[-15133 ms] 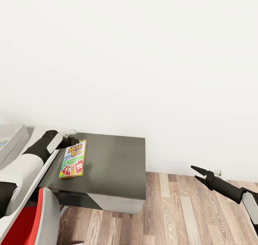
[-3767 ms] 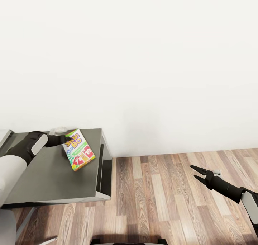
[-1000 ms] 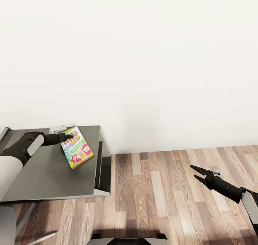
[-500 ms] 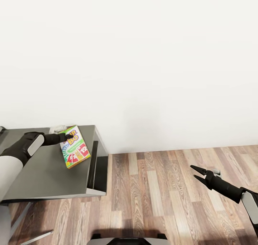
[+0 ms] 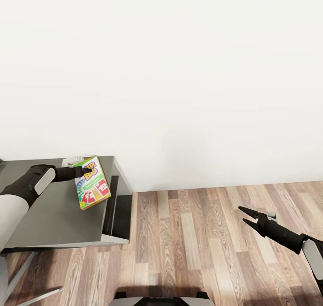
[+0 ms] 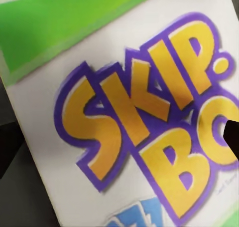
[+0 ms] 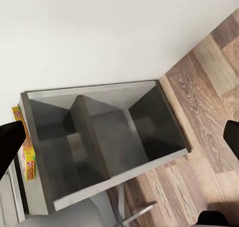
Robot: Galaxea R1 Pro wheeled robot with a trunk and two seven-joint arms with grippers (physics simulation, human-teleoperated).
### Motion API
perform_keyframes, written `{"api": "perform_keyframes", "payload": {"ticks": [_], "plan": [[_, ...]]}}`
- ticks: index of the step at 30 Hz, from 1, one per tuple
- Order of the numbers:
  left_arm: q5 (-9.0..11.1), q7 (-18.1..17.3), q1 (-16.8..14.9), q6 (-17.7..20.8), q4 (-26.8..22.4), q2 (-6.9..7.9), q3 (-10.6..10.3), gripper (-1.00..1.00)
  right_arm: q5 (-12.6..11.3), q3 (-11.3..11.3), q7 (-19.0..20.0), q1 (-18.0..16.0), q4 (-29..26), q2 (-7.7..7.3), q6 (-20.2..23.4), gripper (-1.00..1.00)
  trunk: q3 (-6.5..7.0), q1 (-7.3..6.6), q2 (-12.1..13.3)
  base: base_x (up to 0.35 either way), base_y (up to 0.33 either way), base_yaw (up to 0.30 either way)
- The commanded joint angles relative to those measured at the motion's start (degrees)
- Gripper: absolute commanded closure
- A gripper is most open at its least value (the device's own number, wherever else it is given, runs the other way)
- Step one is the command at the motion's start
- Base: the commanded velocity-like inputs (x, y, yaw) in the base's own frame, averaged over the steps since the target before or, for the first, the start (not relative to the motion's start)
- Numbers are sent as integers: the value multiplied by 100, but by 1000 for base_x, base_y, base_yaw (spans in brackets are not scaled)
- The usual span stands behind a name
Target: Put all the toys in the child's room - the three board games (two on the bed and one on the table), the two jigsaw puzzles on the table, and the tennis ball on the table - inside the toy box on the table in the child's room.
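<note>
The Skip-Bo board game (image 5: 92, 183), a green, white and red box, lies turned on the right end of the grey table (image 5: 54, 221). My left gripper (image 5: 85, 172) is open over its cover. In the left wrist view the box's cover (image 6: 139, 127) sits very close, with one dark fingertip (image 6: 231, 137) at its edge. My right gripper (image 5: 245, 215) is open and empty, low over the wooden floor at the right. The right wrist view looks across at the table's open side (image 7: 104, 137), with the game's edge (image 7: 27, 159) showing to the left of it. The toy box is out of view.
A bare white wall (image 5: 179, 73) runs behind the table. Wooden floor (image 5: 193, 243) spreads to the right of it. The table's right side has open shelf bays (image 5: 117, 207). A metal leg (image 5: 31, 295) shows at the lower left, and my base (image 5: 157, 297) at the bottom edge.
The whole picture has shifted, so the camera has moved: the table sits further left. The board game stays under my open left gripper, and the right arm keeps its pose.
</note>
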Motion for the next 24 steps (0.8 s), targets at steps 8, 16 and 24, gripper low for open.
{"api": "perform_keyframes", "payload": {"ticks": [8,16,24], "plan": [[10,-10,-5,14,1,6,-25,-100,2,-8,16,-4,0,0,26,-100,-8,3,-10,0,-74,0],[10,-3,-5,14,-1,6,-25,-100,-3,-6,16,-4,0,0,26,-100,-8,3,-10,0,-42,0],[10,-2,-6,14,-2,5,-25,-100,-5,-7,15,-4,0,16,10,-100,-8,3,-10,-9,-50,0]]}}
